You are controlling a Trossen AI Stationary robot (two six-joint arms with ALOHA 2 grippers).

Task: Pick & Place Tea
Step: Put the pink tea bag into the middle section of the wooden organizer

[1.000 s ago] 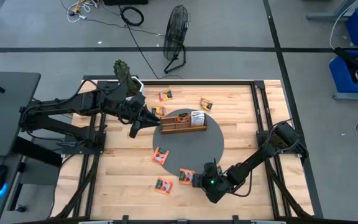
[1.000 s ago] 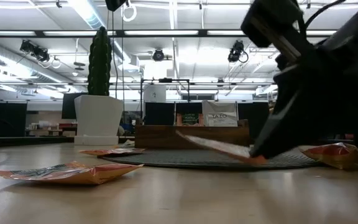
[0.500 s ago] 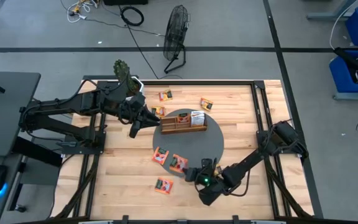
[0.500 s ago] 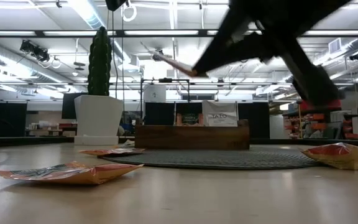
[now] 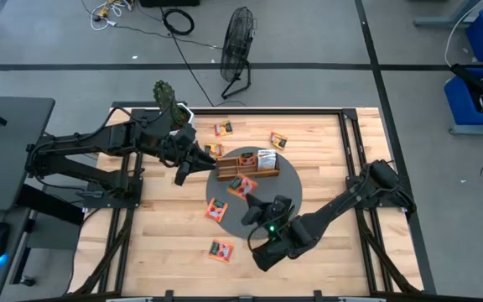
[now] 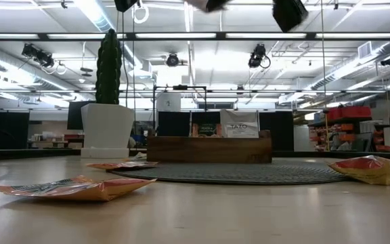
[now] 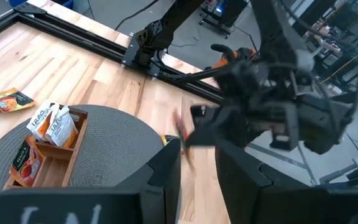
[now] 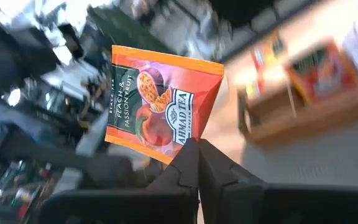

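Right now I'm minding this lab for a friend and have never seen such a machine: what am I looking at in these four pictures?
Two dark robot arms work at a wooden table. One picture looks straight down from above, one looks level across the tabletop, and two come from cameras on the arms' wrists.

On a round grey mat stands a wooden tray with a few tea sachets already in its slots. Loose orange sachets lie around it, for instance one near the front edge and one at the back. A potted cactus stands in a back corner.

The right gripper is shut on an orange peach and passionfruit sachet, lifted above the mat near the tray. The left gripper waits beside the tray's left end, jaws slightly apart, holding nothing.
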